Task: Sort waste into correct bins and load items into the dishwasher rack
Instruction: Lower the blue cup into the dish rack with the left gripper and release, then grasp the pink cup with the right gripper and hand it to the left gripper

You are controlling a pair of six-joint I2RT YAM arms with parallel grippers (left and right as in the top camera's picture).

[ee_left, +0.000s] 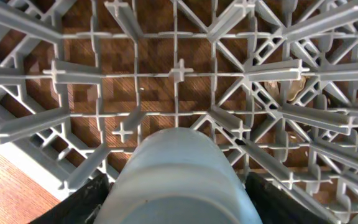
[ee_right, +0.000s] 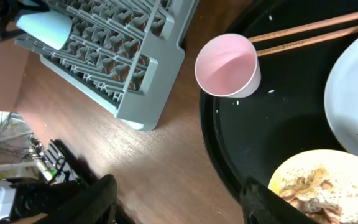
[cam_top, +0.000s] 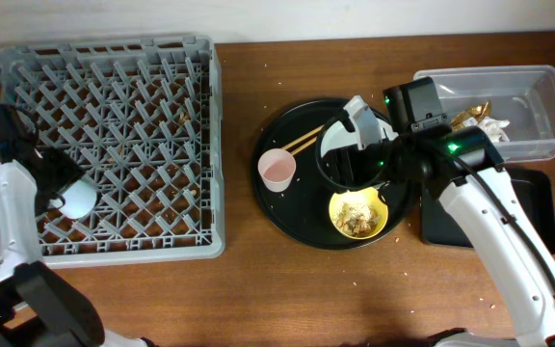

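Note:
My left gripper (cam_top: 66,198) is opening around the small blue cup (ee_left: 179,180), which is on its side just above the lattice floor of the grey dishwasher rack (cam_top: 114,96), near the rack's front left. My right gripper (ee_right: 182,205) is open and empty, hovering over the round black tray's left part. On that tray are the pink cup (ee_right: 227,65), the wooden chopsticks (ee_right: 316,31), the pale plate (ee_right: 356,93) and the yellow bowl (cam_top: 358,214) with beige food scraps. The clear tub (cam_top: 547,72) holds the white napkin (cam_top: 494,125) and the gold-brown wrapper (cam_top: 470,116).
The shallow black rectangular tray (cam_top: 538,207) lies right of the round black tray (cam_top: 292,217), partly under my right arm. Crumbs are scattered on the wooden table around the round tray. The rack (ee_left: 179,74) has many upright pegs.

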